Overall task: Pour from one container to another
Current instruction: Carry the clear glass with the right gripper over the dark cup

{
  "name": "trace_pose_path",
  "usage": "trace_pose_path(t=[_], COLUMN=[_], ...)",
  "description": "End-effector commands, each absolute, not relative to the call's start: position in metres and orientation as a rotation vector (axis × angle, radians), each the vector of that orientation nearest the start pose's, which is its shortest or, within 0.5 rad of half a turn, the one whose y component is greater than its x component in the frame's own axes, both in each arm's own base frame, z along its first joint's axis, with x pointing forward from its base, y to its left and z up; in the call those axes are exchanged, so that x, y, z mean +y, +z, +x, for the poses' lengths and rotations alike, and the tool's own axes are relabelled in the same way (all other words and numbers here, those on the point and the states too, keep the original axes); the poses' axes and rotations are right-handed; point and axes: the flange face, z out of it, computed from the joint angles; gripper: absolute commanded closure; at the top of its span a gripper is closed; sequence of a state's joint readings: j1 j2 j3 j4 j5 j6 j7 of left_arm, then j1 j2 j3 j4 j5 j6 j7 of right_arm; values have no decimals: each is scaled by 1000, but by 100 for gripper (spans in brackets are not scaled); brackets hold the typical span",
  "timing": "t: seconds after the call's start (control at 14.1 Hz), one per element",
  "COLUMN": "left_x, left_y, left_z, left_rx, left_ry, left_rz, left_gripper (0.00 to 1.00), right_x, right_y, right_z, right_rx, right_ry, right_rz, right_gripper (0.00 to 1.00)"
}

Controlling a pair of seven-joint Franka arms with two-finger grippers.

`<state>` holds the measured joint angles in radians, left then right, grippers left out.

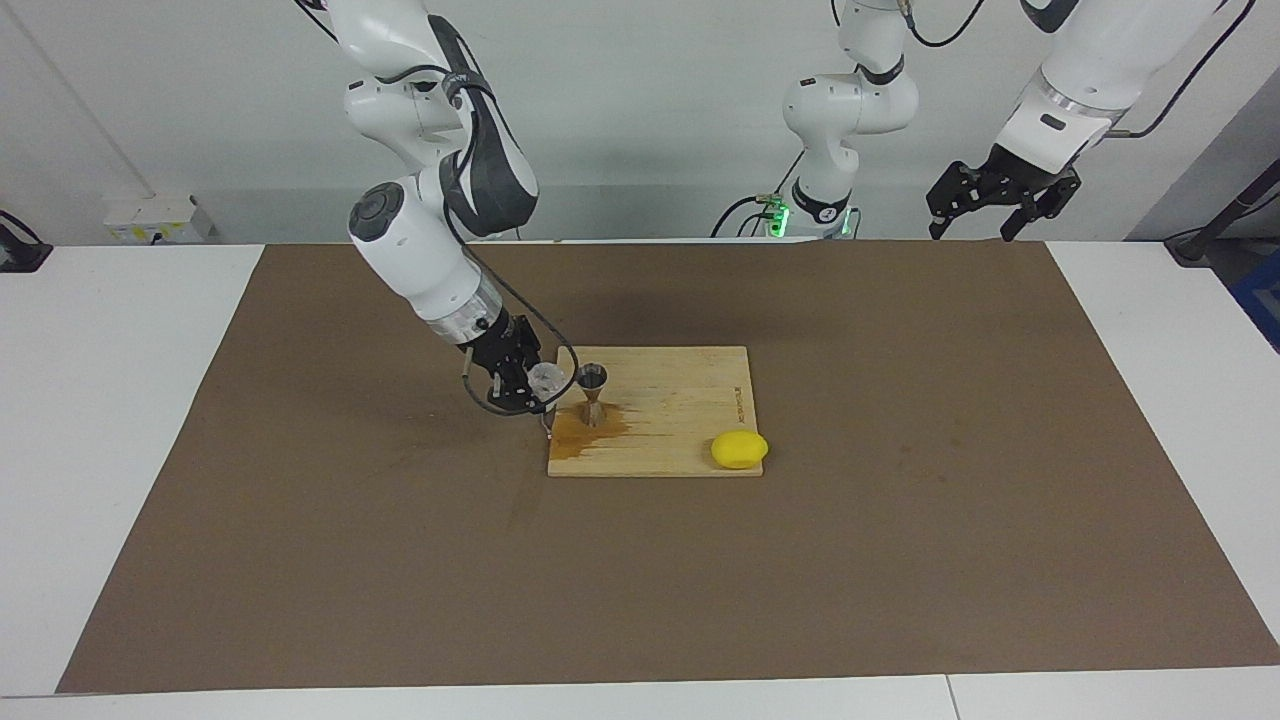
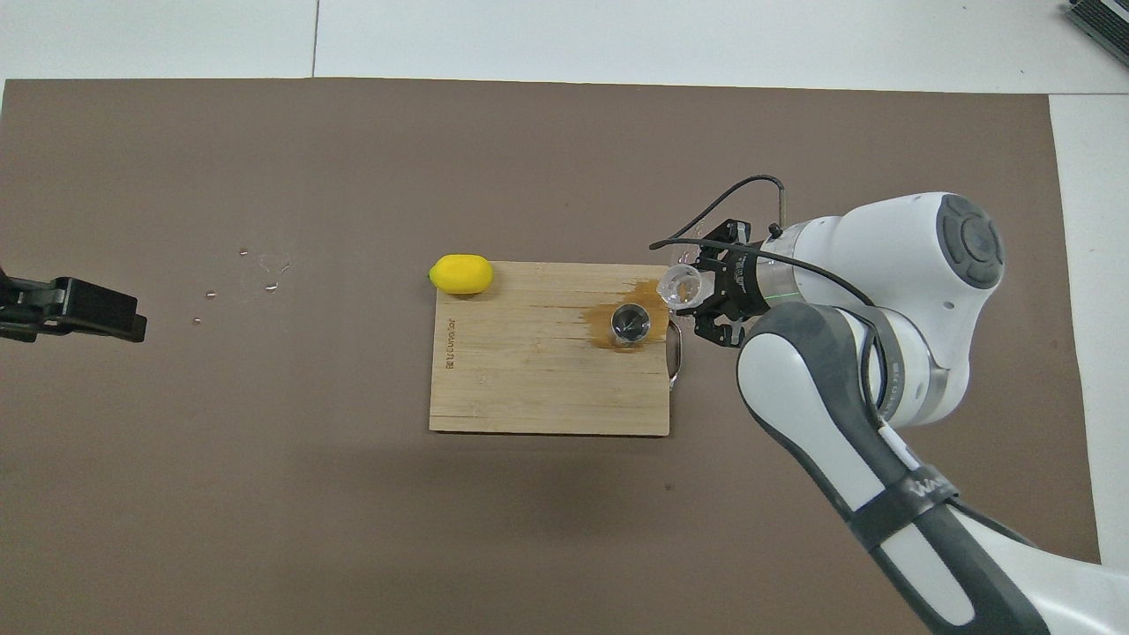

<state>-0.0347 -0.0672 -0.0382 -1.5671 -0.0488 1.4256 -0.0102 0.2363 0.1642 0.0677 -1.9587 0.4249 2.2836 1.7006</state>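
The steel jigger [image 1: 591,392] [image 2: 630,322] stands upright on a wooden cutting board [image 1: 680,400] [image 2: 529,388], in a dark wet patch. My right gripper [image 1: 538,386] [image 2: 694,293] is shut on the small clear cup [image 1: 546,378] [image 2: 681,284]. It holds the cup over the board's edge at the right arm's end, close beside the jigger's rim and at about its height. The cup's mouth shows from above. High over the mat's edge at the left arm's end, my left gripper [image 1: 970,230] [image 2: 123,317] hangs open and holds nothing.
A yellow lemon [image 1: 739,449] [image 2: 460,273] lies at the board's corner toward the left arm's end. A metal handle [image 2: 675,353] sticks out of the board under the right gripper. Small drops [image 2: 265,265] lie on the brown mat [image 1: 900,520].
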Motion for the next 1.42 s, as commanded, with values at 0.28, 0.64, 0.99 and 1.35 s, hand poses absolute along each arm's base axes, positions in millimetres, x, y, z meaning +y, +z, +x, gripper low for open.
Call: trace_pose_path(t=[0.28,0.64,0.99,1.35], left_x=[-39,-35,-34,-35], left_y=[656,654,655,655], left_z=[506,507,506,504], left_rx=[85,76,57,60], left_ry=[135,120,120,135], left_rz=[-3156,-3155,-3157,-3155], left_gripper=[0,0,0,0], right_x=[225,234,251,252], right_y=[413,414,417,422], right_z=[574,570,562,560], right_rx=[2069,2068,2044,2028], right_ry=[145,52,-89,-184], right_rz=[-1969,-2028,-2107,-2151], right_gripper=[100,100,100,100])
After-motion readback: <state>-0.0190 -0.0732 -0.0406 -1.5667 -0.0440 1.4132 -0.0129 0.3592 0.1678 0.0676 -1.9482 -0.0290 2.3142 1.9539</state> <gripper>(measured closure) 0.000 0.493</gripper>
